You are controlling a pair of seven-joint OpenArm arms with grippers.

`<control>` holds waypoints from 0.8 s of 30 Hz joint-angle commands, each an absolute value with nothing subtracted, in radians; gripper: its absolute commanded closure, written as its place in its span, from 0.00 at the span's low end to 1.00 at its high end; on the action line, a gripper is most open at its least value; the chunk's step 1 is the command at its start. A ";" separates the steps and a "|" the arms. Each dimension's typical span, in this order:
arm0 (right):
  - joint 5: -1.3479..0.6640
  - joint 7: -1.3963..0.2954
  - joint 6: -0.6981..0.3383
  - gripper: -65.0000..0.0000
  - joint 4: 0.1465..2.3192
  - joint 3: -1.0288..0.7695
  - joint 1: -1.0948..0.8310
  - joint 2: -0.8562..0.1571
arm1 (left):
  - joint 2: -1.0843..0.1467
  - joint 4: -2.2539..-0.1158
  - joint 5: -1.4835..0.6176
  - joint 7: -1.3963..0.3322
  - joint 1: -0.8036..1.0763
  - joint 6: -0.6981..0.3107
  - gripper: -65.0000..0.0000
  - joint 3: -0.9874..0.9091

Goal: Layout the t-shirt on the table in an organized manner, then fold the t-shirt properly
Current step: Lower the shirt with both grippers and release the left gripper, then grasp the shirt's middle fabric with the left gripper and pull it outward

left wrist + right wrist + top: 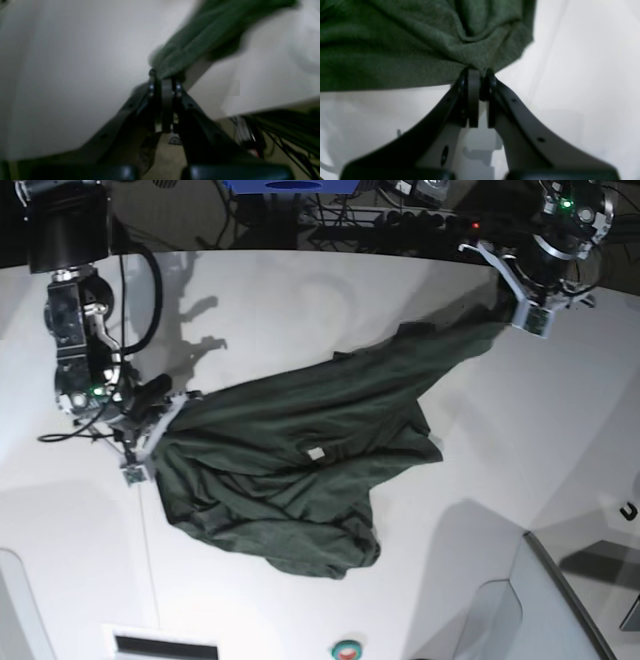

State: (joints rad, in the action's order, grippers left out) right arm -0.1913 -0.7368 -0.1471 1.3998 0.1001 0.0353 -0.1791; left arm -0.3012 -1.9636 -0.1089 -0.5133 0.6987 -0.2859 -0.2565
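Base view: the t-shirt [300,470], dark green and rumpled, lies across the middle of the table [300,300], stretched from the left-centre of the frame toward the upper right. The right gripper [165,408], at the left of the frame, has its fingers pressed together on a pinch of the shirt's edge, seen closely in the right wrist view [477,71]. The left gripper [500,315], at the upper right, is likewise clamped on a drawn-out, taut end of the cloth [163,75]
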 commanded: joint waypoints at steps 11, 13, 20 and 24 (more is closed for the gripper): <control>-0.188 -0.722 -0.148 0.95 1.354 0.094 0.051 -0.229 | -0.437 -1.979 -0.113 -0.503 0.529 -0.280 1.00 0.173; -0.188 -0.720 -0.148 0.95 1.349 0.093 0.051 -0.228 | -0.433 -1.979 -0.111 -0.503 0.479 -0.278 1.00 0.252; -0.188 -0.720 -0.148 0.95 1.349 0.091 0.051 -0.228 | -0.429 -1.977 -0.111 -0.504 0.354 -0.278 1.00 0.492; -0.188 -0.720 -0.148 0.95 1.349 0.091 0.051 -0.228 | -0.432 -1.975 -0.113 -0.504 0.294 -0.278 1.00 0.645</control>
State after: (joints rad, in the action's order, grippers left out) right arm -0.1875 -0.7341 -0.1478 1.3346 0.0975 0.0353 -0.2176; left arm -0.4271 -1.9614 -0.1059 -0.5209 0.2955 -0.2806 0.6476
